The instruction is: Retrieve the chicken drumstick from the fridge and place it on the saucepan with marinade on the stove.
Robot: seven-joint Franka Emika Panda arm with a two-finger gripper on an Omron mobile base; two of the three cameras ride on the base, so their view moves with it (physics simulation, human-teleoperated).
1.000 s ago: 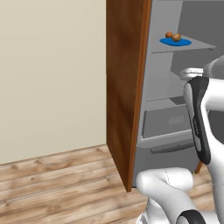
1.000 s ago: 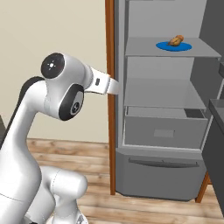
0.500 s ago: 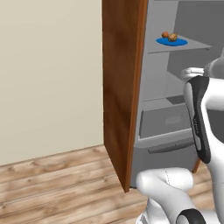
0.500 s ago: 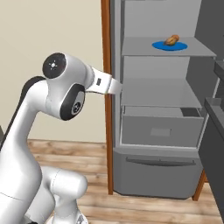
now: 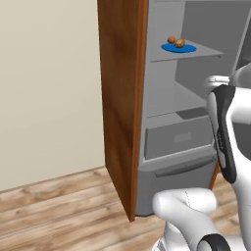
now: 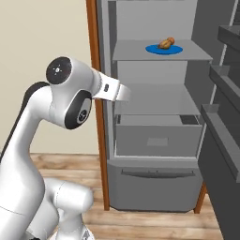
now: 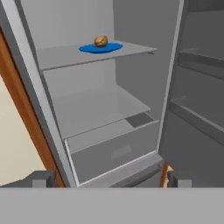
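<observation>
Inside open fridge (image 6: 154,140), chicken drumstick (image 6: 166,43) on blue plate (image 6: 163,49) (upper shelf)

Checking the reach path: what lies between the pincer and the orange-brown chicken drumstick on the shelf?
Nothing: the hand view shows open air from the open pincer up to the drumstick on its blue plate.

The fridge (image 6: 154,140) stands open, plain grey inside, with a brown wooden side panel (image 5: 120,98) along its left edge. A drawer sits below its grey shelves. On the upper shelf (image 6: 161,55) lies a flat blue plate (image 6: 163,49), and on it rests the chicken drumstick (image 6: 166,43), a small orange-brown knobbly piece lying on its side, near the shelf's middle.
</observation>
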